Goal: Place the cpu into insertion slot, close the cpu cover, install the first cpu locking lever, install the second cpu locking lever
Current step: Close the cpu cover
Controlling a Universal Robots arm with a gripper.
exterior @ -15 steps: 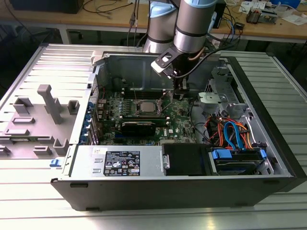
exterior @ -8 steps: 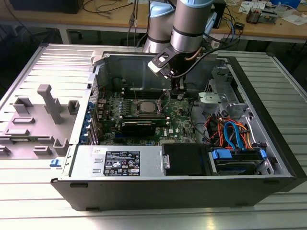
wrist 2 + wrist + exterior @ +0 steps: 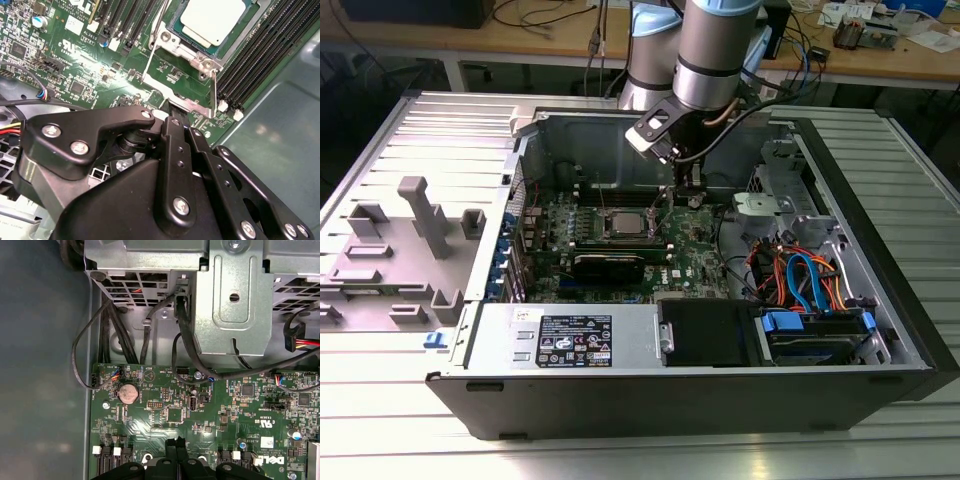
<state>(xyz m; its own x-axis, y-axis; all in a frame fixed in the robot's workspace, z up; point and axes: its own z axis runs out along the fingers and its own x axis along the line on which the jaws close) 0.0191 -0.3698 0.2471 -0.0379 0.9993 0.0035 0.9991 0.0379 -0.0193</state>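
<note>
Computer case [image 3: 650, 400] lies open with its green motherboard [image 3: 698, 262] facing up. In the exterior view my gripper [image 3: 680, 195] hangs at about two o'clock from the cpu [image 3: 623, 224], its fingers [image 3: 172, 457] drawn together at the free edge of the cpu cover [image 3: 195, 107], though I cannot tell whether they pinch it. That cover stands raised off the insertion slot [image 3: 186, 50], where the cpu already sits flat, so I judge closing the cover is the step in hand; lowering it calls for a gentle arc that never scrapes the cpu.
</note>
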